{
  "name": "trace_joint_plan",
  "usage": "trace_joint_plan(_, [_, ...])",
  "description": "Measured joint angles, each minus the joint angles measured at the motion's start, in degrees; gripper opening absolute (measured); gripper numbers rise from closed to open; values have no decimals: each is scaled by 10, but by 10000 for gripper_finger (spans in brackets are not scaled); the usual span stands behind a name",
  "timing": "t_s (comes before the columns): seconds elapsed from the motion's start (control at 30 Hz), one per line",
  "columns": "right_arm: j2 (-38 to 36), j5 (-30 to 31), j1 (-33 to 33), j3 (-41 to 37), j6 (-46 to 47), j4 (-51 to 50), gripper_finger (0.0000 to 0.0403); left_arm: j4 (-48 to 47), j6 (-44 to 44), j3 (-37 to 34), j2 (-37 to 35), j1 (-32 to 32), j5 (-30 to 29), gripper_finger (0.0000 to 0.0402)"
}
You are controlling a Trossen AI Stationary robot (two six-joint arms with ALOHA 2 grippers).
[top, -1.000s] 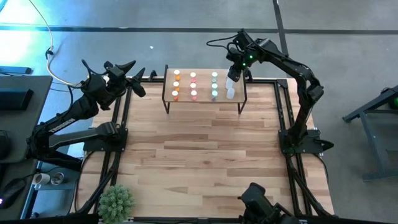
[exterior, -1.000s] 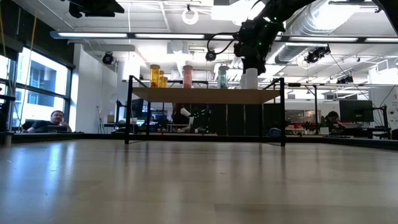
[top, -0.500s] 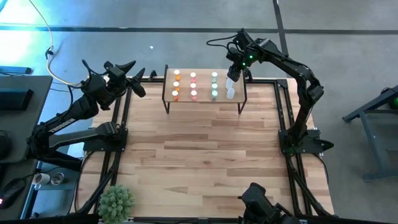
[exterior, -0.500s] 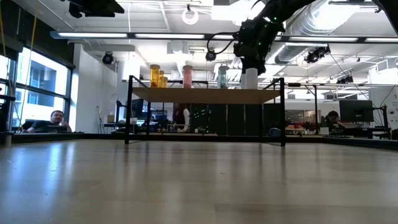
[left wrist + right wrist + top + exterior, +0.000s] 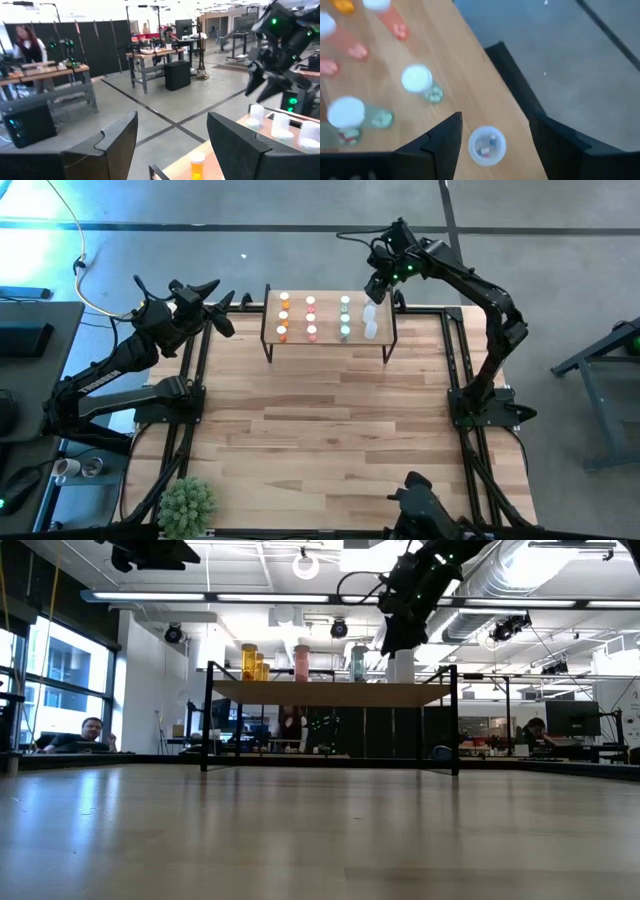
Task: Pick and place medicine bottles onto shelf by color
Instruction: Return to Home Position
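Where the shelf (image 5: 328, 316) stands, three orange bottles (image 5: 284, 315) sit

Matte black all over, left arm (image 5: 120, 360) and right arm (image 5: 480, 290) alike: chunky joints, slim links. Little green light (image 5: 407, 273) near the right wrist, thin black cable (image 5: 350, 237) looping off it. Left gripper (image 5: 172, 120) flat, angular, dark.

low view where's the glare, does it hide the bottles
Low view: ceiling lights and left windows put a sheen on the table; the right pincer is a dark shape, the bottles on the shelf keep their colours. High view: glare only on the floor, upper left.
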Motion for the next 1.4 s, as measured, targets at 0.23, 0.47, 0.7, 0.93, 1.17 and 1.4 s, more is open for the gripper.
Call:
trace_joint_plan(0.23, [-34, -7, 1, 0, 53, 23, 222, -22, -40, 0, -7, 0, 70, 229])
trace_joint_plan(0.47, [-73, -32, 25, 0, 124, 25, 222, -101, -88, 0, -38, 0, 151, 229])
trace_joint_plan(0.7, [-101, -34, 81, 0, 172, 81, 222, -133, -125, -23, -86, -1, 268, 229])
trace_joint_plan(0.93, [-102, -30, 136, 0, 216, 143, 222, -98, -170, -120, -163, -24, 367, 229])
trace_joint_plan(1.17, [-111, -30, 173, 0, 265, 150, 222, -63, -174, -210, -247, -54, 378, 229])
trace_joint_plan(1.4, [-142, -19, 182, 0, 274, 156, 222, -5, -171, -305, -315, -62, 377, 229])
